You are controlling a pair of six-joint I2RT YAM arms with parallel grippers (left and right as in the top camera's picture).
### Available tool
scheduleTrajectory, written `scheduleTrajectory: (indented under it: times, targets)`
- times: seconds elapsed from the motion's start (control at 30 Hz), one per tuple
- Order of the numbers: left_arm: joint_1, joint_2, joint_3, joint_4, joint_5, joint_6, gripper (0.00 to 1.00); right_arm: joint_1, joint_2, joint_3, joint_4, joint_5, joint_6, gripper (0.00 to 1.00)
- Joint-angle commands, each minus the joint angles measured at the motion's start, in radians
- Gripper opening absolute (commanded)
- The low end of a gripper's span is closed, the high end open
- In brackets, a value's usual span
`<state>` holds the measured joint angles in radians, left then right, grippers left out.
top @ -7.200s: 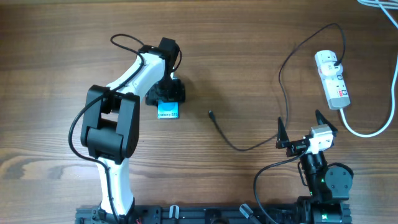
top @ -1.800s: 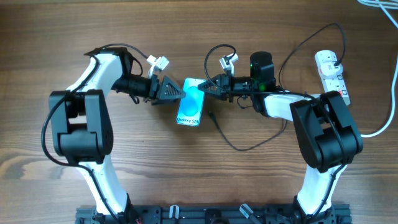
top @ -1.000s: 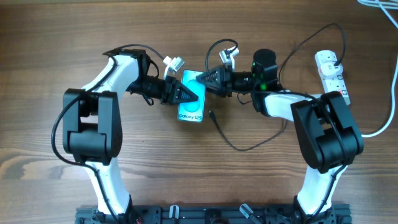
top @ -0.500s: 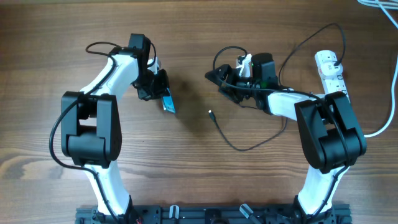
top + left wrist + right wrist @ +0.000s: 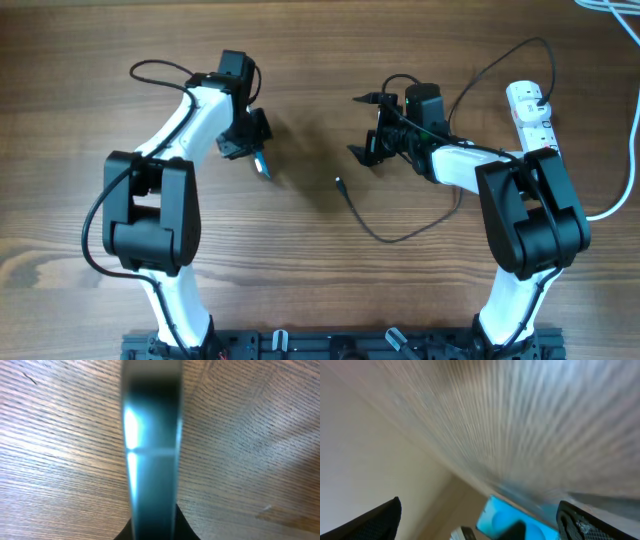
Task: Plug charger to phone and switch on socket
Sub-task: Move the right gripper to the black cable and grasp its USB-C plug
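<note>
My left gripper (image 5: 256,152) is shut on the phone (image 5: 263,167), which stands on edge above the table left of centre. In the left wrist view the phone (image 5: 152,450) shows as a blurred teal band running up from between the black fingers (image 5: 186,530). My right gripper (image 5: 362,126) hangs open and empty to the right, apart from the phone, turned sideways. The right wrist view is blurred, with the gripper (image 5: 485,522) wide open and the phone's teal screen (image 5: 532,527) far off. The charger (image 5: 400,236) loops over the table, its plug tip (image 5: 338,182) lying free between the arms. The socket (image 5: 535,125) lies at the far right.
A thick white cable (image 5: 600,205) curves from the socket towards the right edge. The black charger cable rises from the table to the socket's far end (image 5: 528,95). The wooden table (image 5: 320,290) fills the view.
The right gripper has opened, left the phone and drawn back to the right. The left gripper has carried the phone leftwards and turned it on edge.
</note>
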<state>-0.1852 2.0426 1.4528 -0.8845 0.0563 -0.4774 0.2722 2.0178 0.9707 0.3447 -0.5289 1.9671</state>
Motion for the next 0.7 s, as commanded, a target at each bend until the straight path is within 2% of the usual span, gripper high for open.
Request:
scheduleTrajectory:
  times: [0.0,0.4,0.47,0.57,0.6,0.63,0.67]
  targets:
    - [-0.035,0.024,-0.013,0.013,-0.206,-0.002,0.04,-0.002,0.024,-0.019,-0.024,0.18,0.059,1.0]
    - [-0.059,0.024,-0.013,0.032,-0.207,-0.002,0.04,-0.002,0.024,-0.019,-0.024,0.217,0.06,1.0]
    - [-0.059,0.024,-0.013,0.032,-0.207,-0.002,0.04,-0.002,0.024,-0.019,-0.024,0.377,0.059,1.0]
    - [-0.059,0.024,-0.013,0.033,-0.207,-0.002,0.04,-0.002,0.024,-0.019,-0.057,0.479,0.016,1.0]
    - [-0.059,0.024,-0.013,0.034,-0.207,-0.002,0.04,-0.002,0.024,-0.019,-0.061,0.523,-0.204,1.0]
    - [-0.059,0.024,-0.013,0.036,-0.206,-0.002,0.04,-0.002,0.024,-0.019,-0.034,0.528,-0.484,1.0]
    - [-0.059,0.024,-0.013,0.036,-0.206,-0.002,0.04,-0.002,0.024,-0.019,-0.008,0.451,-0.776,1.0]
